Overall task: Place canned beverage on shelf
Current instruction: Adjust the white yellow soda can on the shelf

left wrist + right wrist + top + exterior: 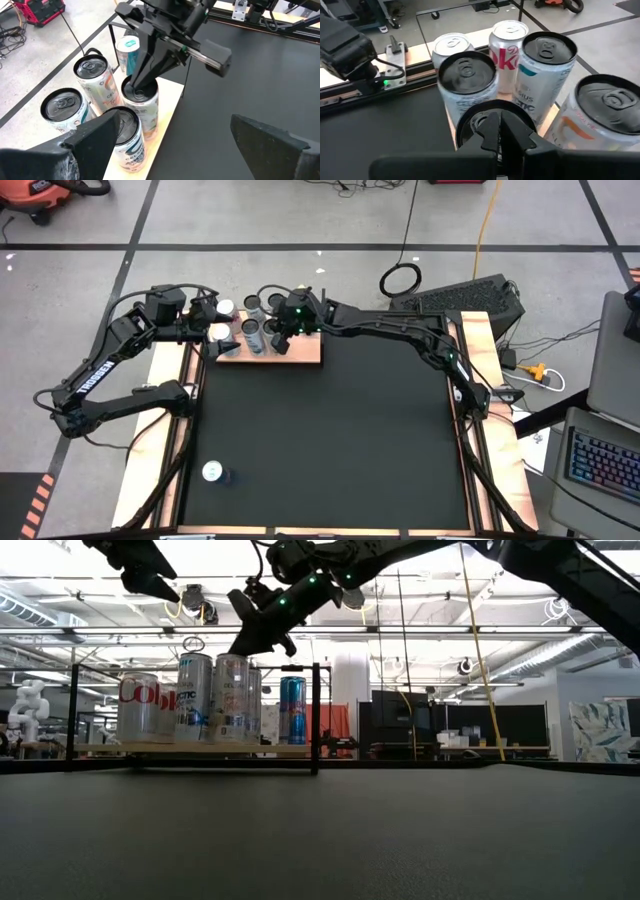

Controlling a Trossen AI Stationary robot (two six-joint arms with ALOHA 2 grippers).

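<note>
From above, both grippers met over the shelf (300, 352) at the mat's far edge, where several cans (256, 337) were grouped, while one stray can (213, 472) stood well apart (probably the next to fetch). In the left wrist view, the right gripper (141, 86), fingers pressed together, touched a can's top (140, 93), seemingly nudging it into place, while the left gripper (170, 135) hovered spread wide beside the group, holding nothing.

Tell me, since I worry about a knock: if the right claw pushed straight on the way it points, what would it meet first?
Most likely the top of the can right beneath it on the shelf: the shut right claw points down at its lid and looks about touching already.
</note>
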